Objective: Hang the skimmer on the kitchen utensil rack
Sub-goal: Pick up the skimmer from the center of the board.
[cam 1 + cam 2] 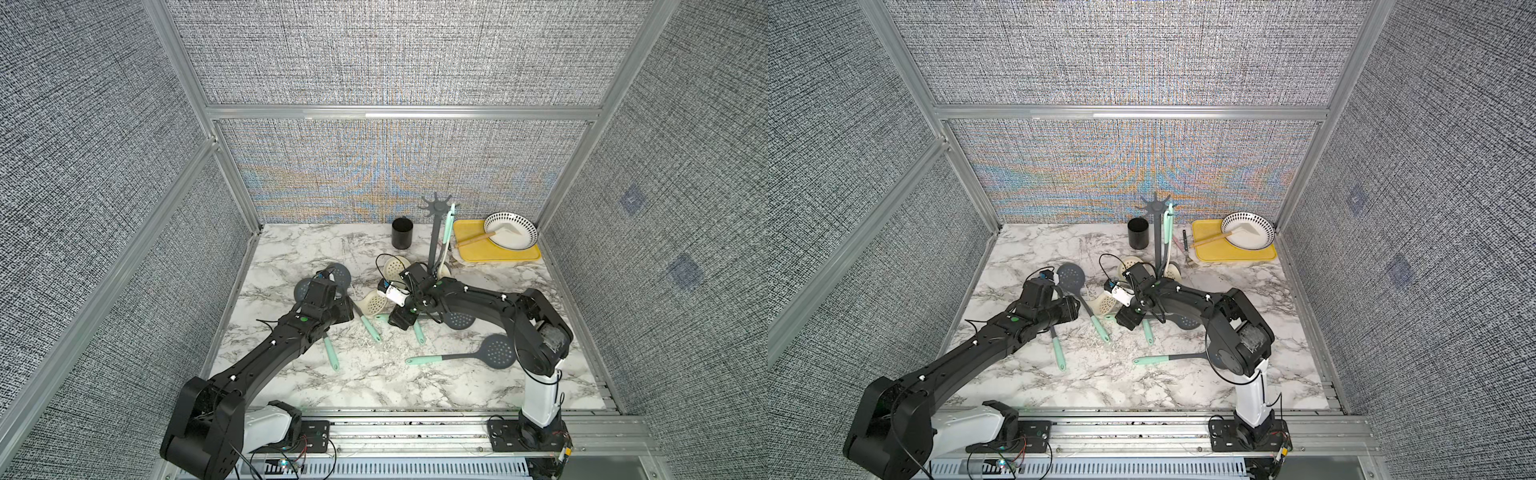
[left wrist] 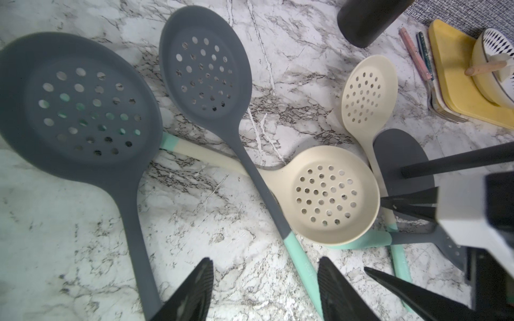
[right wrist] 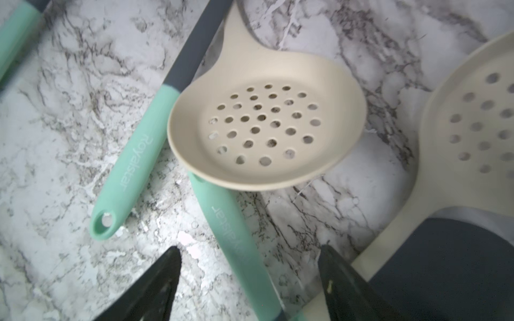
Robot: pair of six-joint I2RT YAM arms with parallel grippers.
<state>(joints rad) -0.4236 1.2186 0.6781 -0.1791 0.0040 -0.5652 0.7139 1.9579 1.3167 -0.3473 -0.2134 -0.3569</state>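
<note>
Skimmer (image 3: pixel 264 125), cream, hides a mint handle's (image 3: pixel 236 236) tip between the spread right claw (image 3: pixel 250 280); left claw (image 2: pixel 264 291) likewise spread.

Six perforated skimmers on the marble tabletop (image 2: pixel 55 222), among them grey skimmer A (image 2: pixel 83 105), grey skimmer B (image 2: pixel 205 72), cream skimmer C (image 2: pixel 325 191) and cream skimmer D (image 2: pixel 367 91). B's handle crosses over C's (whose mint end shows through A's holes). D's handle runs beside the base of the kitchen utensil rack (image 2: pixel 403 155). Left gripper (image 2: pixel 264 261): jaws parted, B's mint grip visible between them.
</note>
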